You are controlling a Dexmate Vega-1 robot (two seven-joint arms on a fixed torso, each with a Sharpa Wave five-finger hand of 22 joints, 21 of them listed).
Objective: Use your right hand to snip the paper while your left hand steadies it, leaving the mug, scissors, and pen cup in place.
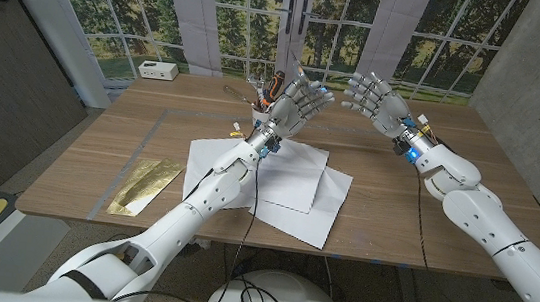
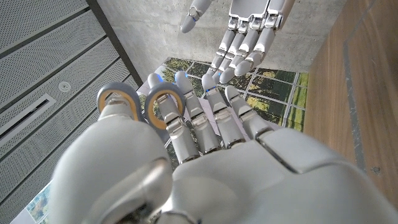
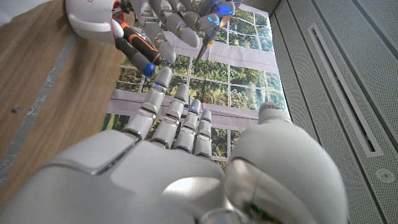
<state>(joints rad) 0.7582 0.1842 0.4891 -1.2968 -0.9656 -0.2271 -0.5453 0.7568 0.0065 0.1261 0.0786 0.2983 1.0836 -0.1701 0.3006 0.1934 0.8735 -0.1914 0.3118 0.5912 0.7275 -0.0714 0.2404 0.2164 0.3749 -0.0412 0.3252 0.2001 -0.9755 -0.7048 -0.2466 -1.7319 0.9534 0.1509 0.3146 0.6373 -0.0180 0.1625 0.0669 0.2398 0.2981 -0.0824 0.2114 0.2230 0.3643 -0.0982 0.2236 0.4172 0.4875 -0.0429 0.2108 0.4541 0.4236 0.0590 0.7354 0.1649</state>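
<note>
Several white paper sheets (image 1: 292, 179) lie overlapping on the middle of the wooden table (image 1: 423, 227). Behind them a white pen cup (image 1: 259, 120) (image 3: 93, 18) holds orange-and-black handled tools. My left hand (image 1: 298, 102) (image 2: 205, 155) (image 3: 186, 18) is raised over the paper's far edge, right beside the cup, fingers spread and pointing up. Two grey loops lined with orange (image 2: 163, 102), like scissors handles, sit around its thumb and a finger. My right hand (image 1: 374, 95) (image 3: 174, 155) (image 2: 249, 31) hovers to its right, fingers apart, holding nothing.
A gold foil sheet (image 1: 146, 186) lies near the table's front left. A small white box (image 1: 158, 70) sits at the back left corner. Windows stand behind the table.
</note>
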